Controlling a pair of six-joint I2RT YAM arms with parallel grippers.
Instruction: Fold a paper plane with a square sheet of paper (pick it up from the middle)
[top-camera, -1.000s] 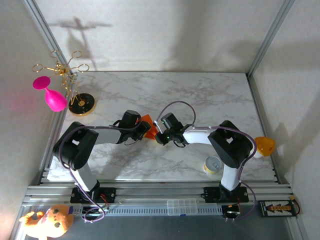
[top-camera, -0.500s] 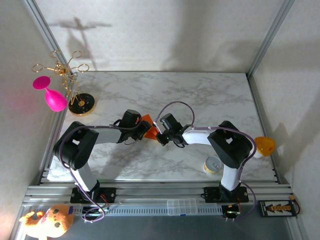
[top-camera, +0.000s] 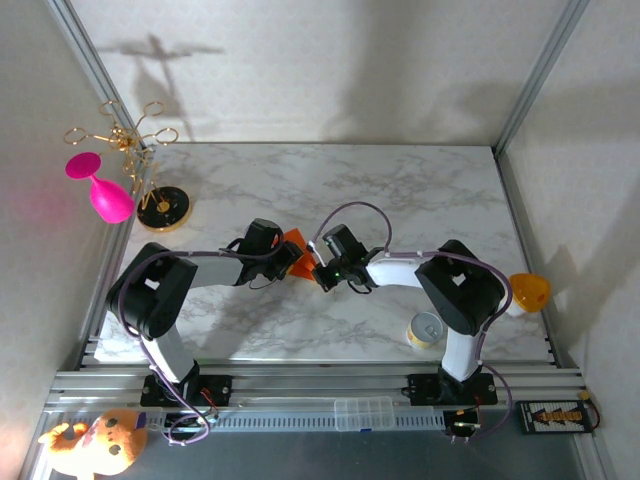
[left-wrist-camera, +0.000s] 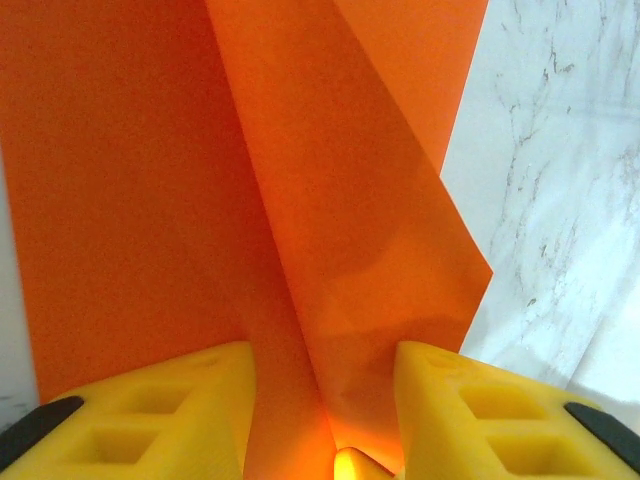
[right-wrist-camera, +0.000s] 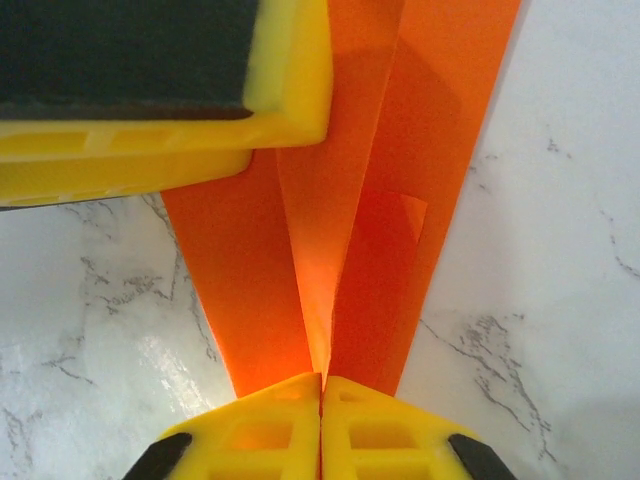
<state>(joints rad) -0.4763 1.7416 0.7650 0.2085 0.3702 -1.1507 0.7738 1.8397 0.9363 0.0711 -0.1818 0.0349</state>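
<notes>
Paper plane (right-wrist-camera: 330, 250) pinched by R gripper (right-wrist-camera: 321, 382), wrist-cam.

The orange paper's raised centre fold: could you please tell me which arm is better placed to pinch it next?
Probably left: the left gripper stands open astride the ridge of the bright orange paper sheet, ready to close, while the right gripper is shut on that fold.
</notes>
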